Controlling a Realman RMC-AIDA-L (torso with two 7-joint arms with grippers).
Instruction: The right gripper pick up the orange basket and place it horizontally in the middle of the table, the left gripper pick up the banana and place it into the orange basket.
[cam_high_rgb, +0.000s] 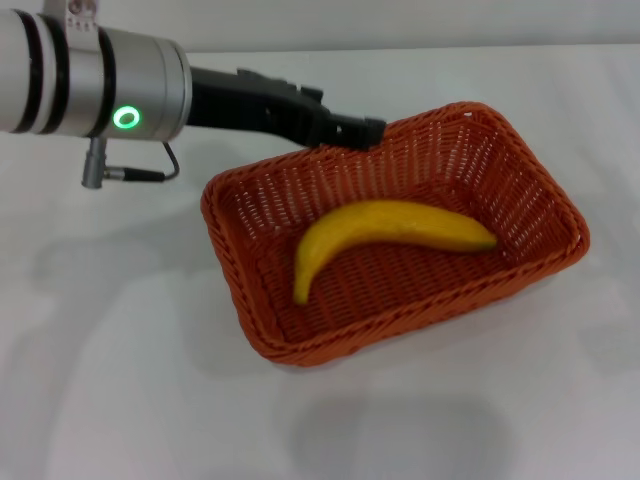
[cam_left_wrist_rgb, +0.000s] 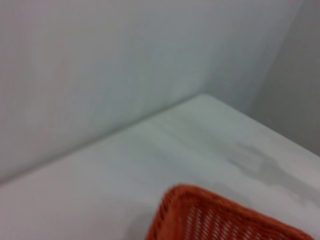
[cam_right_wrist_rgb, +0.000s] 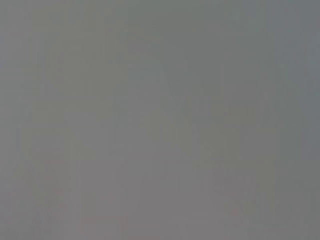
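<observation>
Orange basket (cam_high_rgb: 400, 330) sat on your bench (cam_high_rgb: 120, 380), banana (cam_high_rgb: 385, 235) inside.
Left gripper (cam_high_rgb: 365, 130) hovered over its far rim, banana below; you couldn't tell the jaws' state.

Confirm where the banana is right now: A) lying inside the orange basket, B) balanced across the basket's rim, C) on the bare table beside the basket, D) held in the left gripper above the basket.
A: in the head view the banana lies on the floor of the orange basket, free of the left gripper, which sits at the basket's far rim holding nothing.
</observation>
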